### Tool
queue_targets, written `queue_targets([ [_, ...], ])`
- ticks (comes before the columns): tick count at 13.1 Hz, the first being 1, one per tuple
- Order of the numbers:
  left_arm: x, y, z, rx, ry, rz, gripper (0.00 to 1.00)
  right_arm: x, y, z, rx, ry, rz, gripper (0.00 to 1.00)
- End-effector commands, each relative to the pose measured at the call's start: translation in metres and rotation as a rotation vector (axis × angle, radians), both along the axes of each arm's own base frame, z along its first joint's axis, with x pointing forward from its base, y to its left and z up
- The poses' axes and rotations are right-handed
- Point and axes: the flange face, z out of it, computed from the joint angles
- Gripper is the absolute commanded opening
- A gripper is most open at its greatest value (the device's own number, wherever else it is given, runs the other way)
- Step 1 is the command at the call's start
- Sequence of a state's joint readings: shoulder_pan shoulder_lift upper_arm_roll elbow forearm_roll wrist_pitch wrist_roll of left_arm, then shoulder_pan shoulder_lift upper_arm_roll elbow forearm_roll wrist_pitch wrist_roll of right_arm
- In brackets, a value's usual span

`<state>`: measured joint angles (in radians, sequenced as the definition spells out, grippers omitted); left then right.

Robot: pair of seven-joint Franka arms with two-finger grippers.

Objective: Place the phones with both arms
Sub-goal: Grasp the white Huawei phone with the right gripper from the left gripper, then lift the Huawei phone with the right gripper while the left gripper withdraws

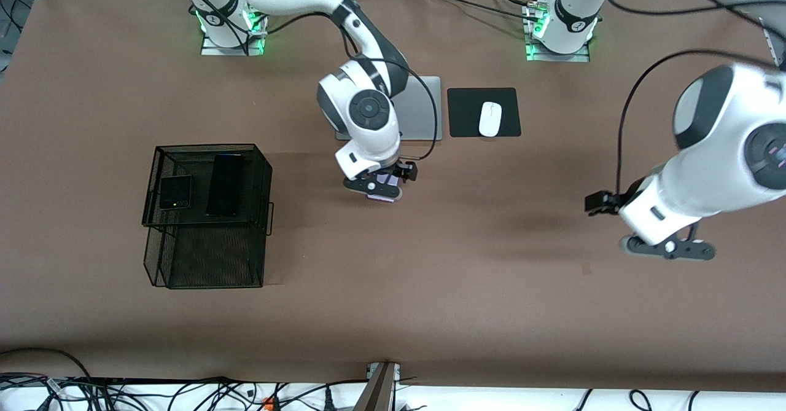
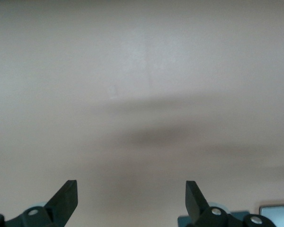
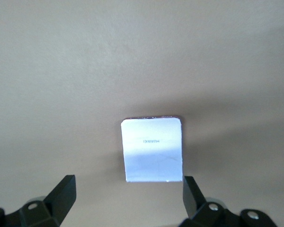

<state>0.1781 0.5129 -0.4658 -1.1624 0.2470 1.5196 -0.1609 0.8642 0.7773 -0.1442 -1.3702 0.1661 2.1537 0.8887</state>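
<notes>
Phones: three in all. Two sit in the top tray of one black mesh basket [image 1: 209,183] at the right arm's end of the surface [image 1: 430,276], well apart from both claws: one small black flip phone [image 1: 175,192] with a green dot, and just beside it one long black phone [image 1: 224,185]. Third is one pale lavender phone [image 3: 153,149], flat on the surface directly under the right claw [image 1: 384,191]; right wrist view shows it between the two spread fingers [image 3: 61,194], not touched, claw open and empty. One silver laptop [image 1: 420,109] lies partly hidden by the right arm, next to it one black mouse pad [image 1: 466,113] with one white mouse [image 1: 490,118] on it. Left claw [image 1: 668,248] hangs over bare surface at the left arm's end, fingers [image 2: 64,201] wide apart, holding nothing, well away from all three phones.
</notes>
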Motion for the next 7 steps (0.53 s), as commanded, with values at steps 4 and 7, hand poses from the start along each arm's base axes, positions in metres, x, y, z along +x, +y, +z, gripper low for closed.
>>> queue_targets([
  [4, -0.091, 0.102, 0.054, -0.015, -0.162, 0.126, 1.00, 0.007, -0.001, -0.052, -0.039, -0.032, 0.024, 1.00],
  [7, -0.118, 0.104, 0.039, -0.010, -0.176, 0.130, 1.00, 0.006, -0.002, -0.066, -0.049, -0.027, 0.025, 1.00],
])
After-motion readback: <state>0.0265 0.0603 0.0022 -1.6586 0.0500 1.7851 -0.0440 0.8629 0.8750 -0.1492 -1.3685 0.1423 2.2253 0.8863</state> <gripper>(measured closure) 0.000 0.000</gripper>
